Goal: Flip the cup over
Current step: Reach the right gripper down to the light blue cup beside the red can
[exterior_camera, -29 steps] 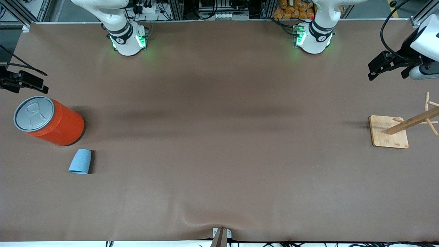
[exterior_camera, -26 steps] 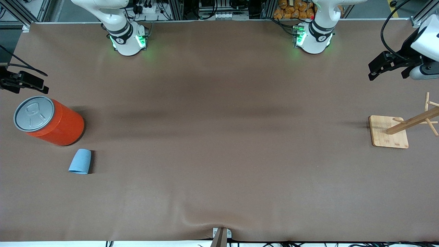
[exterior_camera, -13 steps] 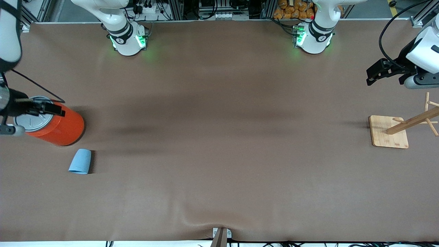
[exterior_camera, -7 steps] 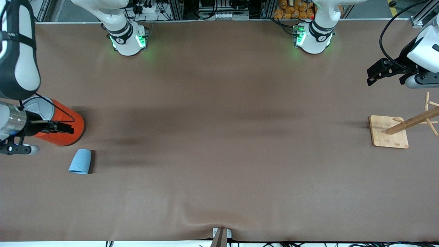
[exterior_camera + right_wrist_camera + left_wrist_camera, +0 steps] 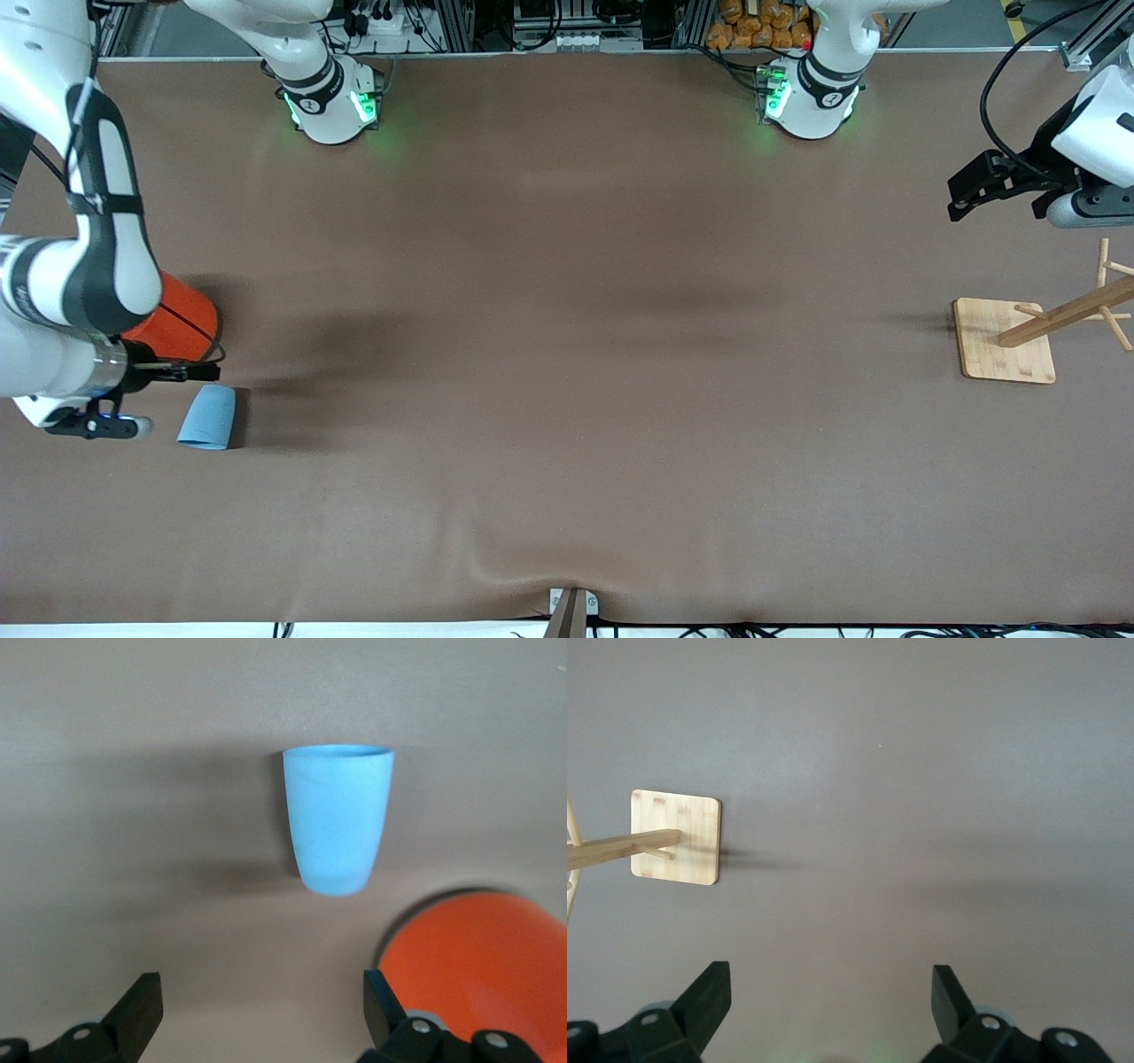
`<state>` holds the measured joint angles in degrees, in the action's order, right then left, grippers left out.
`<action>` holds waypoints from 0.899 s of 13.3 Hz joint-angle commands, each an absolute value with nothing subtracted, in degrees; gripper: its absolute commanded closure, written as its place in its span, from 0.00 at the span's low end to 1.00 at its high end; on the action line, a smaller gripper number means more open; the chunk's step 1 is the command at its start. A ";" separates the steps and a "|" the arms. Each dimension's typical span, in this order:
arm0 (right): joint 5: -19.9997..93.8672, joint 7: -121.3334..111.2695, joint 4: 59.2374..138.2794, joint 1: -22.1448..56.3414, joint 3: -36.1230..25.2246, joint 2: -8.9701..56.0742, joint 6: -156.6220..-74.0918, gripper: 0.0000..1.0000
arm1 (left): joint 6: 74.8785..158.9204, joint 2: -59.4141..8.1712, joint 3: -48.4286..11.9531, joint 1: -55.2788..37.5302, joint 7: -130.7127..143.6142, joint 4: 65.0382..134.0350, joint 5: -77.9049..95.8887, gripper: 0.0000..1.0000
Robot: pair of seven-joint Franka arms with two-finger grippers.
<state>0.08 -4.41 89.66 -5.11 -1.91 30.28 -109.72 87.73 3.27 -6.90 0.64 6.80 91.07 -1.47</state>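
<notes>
The brown table (image 5: 567, 354) bears an orange can (image 5: 182, 323), and the cup (image 5: 208, 417) lies on its side just beside the can, nearer the front camera. The right gripper (image 5: 177, 372) hovers over the can's edge, fingers spread wide and empty. The left gripper (image 5: 974, 190) waits spread and empty well apart from the can, above the wooden rack (image 5: 1005, 341).

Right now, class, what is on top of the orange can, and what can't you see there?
The right arm's forearm hangs over the orange can, covering its top; only part of its side shows. Whether anything rests on the top cannot be seen. The cup lies beside it.
</notes>
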 commanded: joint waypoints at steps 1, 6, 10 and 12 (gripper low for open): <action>-0.70 -10.43 90.26 -6.76 -1.23 33.30 -114.85 0.00 | 87.63 3.43 -7.12 0.97 5.71 90.26 -1.76 0.00; -0.53 -18.53 90.18 -8.17 -1.23 37.43 -119.79 0.00 | 87.63 3.52 -7.03 0.97 5.71 90.26 -1.85 0.00; -0.18 -24.96 90.18 -9.40 -1.23 39.63 -124.27 0.00 | 87.63 3.52 -7.03 0.97 5.71 90.26 -1.85 0.00; 0.00 -25.14 90.35 -9.75 -1.14 40.43 -126.64 0.00 | 87.63 3.52 -7.03 0.97 5.71 90.26 -1.85 0.00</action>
<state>-0.02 -23.68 90.73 -8.55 -2.10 39.63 -124.92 87.73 3.29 -6.86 0.65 6.80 90.76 -1.47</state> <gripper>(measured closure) 0.000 0.000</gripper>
